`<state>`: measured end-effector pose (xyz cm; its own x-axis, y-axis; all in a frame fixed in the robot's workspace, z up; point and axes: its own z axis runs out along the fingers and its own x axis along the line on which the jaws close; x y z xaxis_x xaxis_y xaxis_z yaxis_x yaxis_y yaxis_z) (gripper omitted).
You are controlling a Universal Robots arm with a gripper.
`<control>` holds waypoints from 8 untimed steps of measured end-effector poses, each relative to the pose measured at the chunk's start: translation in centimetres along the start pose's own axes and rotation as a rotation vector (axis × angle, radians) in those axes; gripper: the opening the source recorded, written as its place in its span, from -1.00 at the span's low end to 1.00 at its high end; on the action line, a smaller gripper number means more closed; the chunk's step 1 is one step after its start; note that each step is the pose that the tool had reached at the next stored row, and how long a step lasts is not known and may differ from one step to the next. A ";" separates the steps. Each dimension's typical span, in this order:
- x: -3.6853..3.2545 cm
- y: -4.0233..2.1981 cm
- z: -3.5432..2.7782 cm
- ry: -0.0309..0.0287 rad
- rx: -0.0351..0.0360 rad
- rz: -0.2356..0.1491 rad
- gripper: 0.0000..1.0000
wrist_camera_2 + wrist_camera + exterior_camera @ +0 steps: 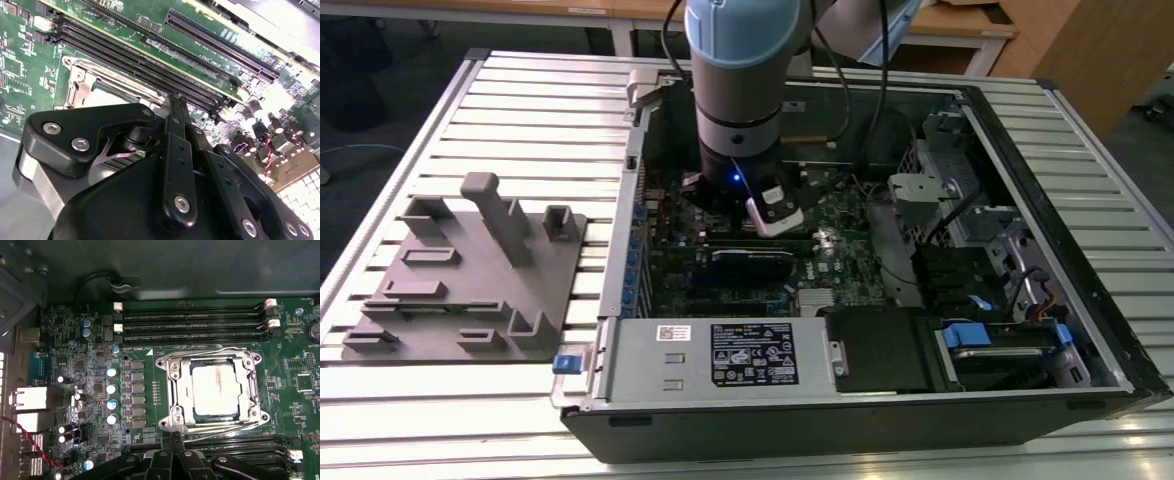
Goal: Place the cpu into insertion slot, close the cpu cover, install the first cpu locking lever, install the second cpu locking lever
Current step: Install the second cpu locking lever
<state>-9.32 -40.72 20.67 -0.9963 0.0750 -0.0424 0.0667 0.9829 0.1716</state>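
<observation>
The cpu (216,388) sits in the insertion slot (175,390), the cpu cover (252,390) closed around it.

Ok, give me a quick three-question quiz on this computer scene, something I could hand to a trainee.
1. True or false: the cpu lies in the insertion slot.
2. In the first wrist view, the cpu cover is: A) down, framing the chip; B) standing upright; C) lying on the table outside the case.
3. Fill in: in the exterior view, the grey fixture plate sits on the view's ____ of the computer case.
Key: 1 true; 2 A; 3 left.
</observation>
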 end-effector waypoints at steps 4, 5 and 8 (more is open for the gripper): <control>0.04 -0.07 0.25 0.0001 -0.0008 0.000 -0.80; 0.06 -0.10 0.38 0.0001 -0.0016 0.000 -0.80; 0.09 -0.13 0.56 0.0005 -0.0058 0.000 -0.80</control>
<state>-9.39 -40.75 20.09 -0.9963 0.0752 -0.0418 0.0667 0.9819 0.1773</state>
